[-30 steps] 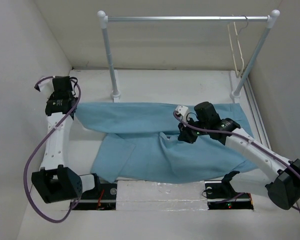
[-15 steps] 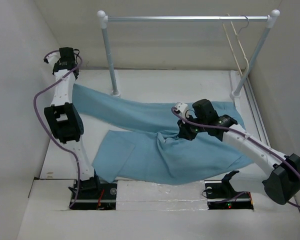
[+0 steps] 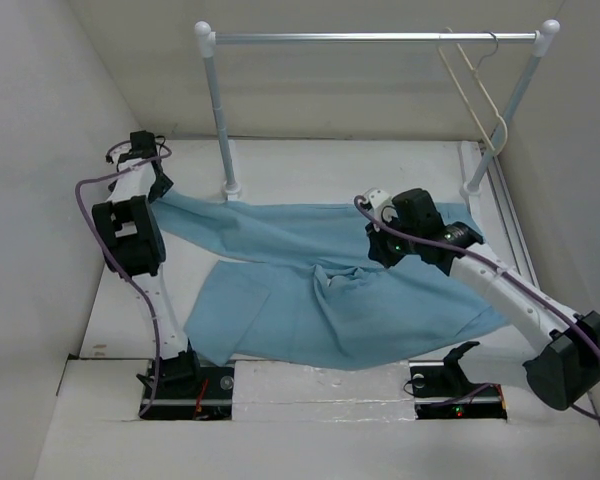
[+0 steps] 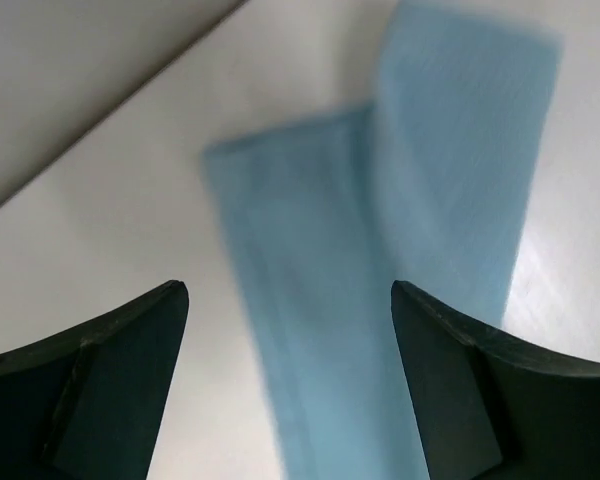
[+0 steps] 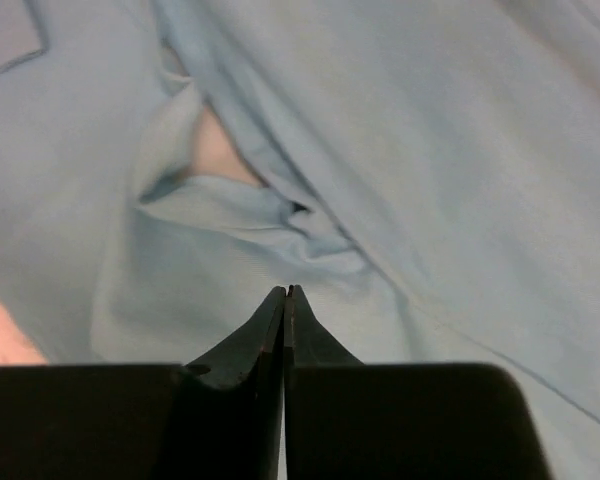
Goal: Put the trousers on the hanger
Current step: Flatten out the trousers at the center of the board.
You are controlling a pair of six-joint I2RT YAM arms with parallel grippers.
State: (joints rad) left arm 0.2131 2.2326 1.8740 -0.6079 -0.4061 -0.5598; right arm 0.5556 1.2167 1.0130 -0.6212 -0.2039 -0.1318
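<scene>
Across the surface (image 3: 310, 165), trousers (image 3: 320, 300): spread out and rumpled over the middle of the top view. One leg runs to the upper left and a bunched ridge sits near the centre.
Hanger (image 3: 477, 92): hangs tilted by its hook from the silver rail (image 3: 380, 38) at the upper right of the top view, well apart from the trousers. Neither wrist view shows it.
Rail: spans two white posts (image 3: 217, 110) at the back of the surface and shows only in the top view.
Left hand (image 3: 140, 150), top view: at the upper left, beside the far end of the long leg. It is too small there to tell how its fingers stand.
Left hand, left wrist view (image 4: 288, 292): released, with the dark jaws wide apart in the lower corners. A blurred strip of blue leg lies on the white surface beyond the gap between them.
Right hand (image 3: 380, 250), top view: right of centre, angled down onto the cloth next to the bunched ridge.
Right hand, right wrist view (image 5: 285, 292): clenched, with the tips pressed together into one point. Blue folds fill the frame, and a small opening at upper left shows a pale patch. No cloth is pinched between the tips.
</scene>
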